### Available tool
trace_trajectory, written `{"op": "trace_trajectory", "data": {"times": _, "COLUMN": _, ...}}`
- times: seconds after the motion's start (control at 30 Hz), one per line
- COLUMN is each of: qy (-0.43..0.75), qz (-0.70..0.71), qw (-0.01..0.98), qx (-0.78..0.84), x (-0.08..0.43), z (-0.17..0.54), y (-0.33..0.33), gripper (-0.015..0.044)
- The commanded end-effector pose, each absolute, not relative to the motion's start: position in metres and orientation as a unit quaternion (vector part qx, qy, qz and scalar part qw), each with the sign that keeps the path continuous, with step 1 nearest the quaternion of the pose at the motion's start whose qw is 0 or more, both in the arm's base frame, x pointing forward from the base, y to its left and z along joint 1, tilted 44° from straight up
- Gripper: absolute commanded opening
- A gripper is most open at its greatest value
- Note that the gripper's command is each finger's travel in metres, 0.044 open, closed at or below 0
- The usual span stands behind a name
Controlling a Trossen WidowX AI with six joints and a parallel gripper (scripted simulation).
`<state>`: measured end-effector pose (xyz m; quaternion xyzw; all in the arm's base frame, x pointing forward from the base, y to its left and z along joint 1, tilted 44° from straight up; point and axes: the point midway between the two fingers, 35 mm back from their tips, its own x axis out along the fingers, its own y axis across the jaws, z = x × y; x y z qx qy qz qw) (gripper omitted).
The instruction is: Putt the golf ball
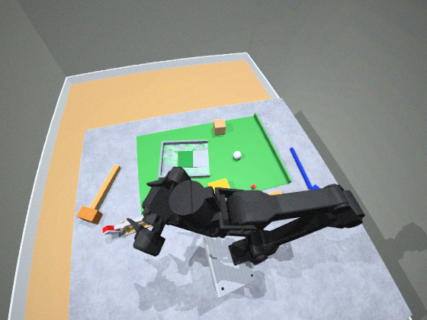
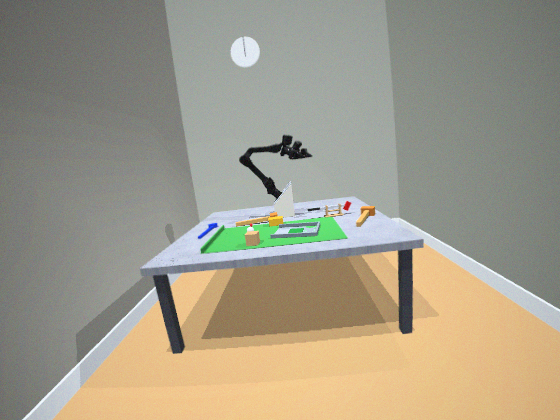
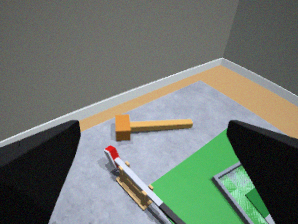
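The red-headed putter (image 1: 110, 229) (image 2: 347, 205) (image 3: 111, 152) lies along a small wooden rack (image 2: 331, 215) (image 3: 131, 192), its pale shaft and dark grip running toward the lower right in the wrist view. My gripper (image 1: 138, 202) (image 2: 306, 153) (image 3: 156, 127) is open and empty, high above the table near the putter; the arm hides the grip in the top view. The white golf ball (image 1: 237, 155) (image 2: 250, 229) is on the green mat (image 1: 148, 148) (image 3: 175, 185). The raised green (image 1: 185, 158) (image 2: 296, 230) (image 3: 258, 204) sits inside a grey border, with the pale ramp (image 1: 200, 157) on its ball side.
An orange mallet (image 1: 89, 214) (image 2: 367, 210) (image 3: 122, 127) lies beyond the putter. A blue mallet (image 1: 301, 168) (image 2: 208, 230) lies outside the mat's green rail (image 1: 272, 148). A yellow block (image 1: 219, 185) (image 2: 275, 221), wooden block (image 1: 219, 126) (image 2: 252, 238) and slanted white panel (image 1: 225, 268) (image 2: 285, 206) stand around.
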<state>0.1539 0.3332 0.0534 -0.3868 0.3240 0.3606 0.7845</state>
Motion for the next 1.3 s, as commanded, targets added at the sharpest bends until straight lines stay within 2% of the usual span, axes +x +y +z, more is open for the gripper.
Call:
{"op": "trace_trajectory", "data": {"times": 0.0, "qy": 0.383, "qz": 0.334, "qw": 0.703, "qx": -0.497, "x": 0.196, "z": 0.001, "y": 0.303, "gripper": 0.0440}}
{"op": "trace_trajectory", "data": {"times": 0.27, "qy": 0.502, "qz": 0.336, "qw": 0.518, "qx": -0.606, "x": 0.240, "z": -0.086, "y": 0.225, "gripper": 0.0440}}
{"op": "trace_trajectory", "data": {"times": 0.53, "qy": 0.602, "qz": 0.393, "qw": 0.332, "qx": -0.611, "x": 0.242, "z": -0.155, "y": 0.142, "gripper": 0.0440}}
{"op": "trace_trajectory", "data": {"times": 1.27, "qy": 0.604, "qz": 0.394, "qw": 0.328, "qx": -0.610, "x": 0.246, "z": -0.188, "y": 0.109, "gripper": 0.0440}}
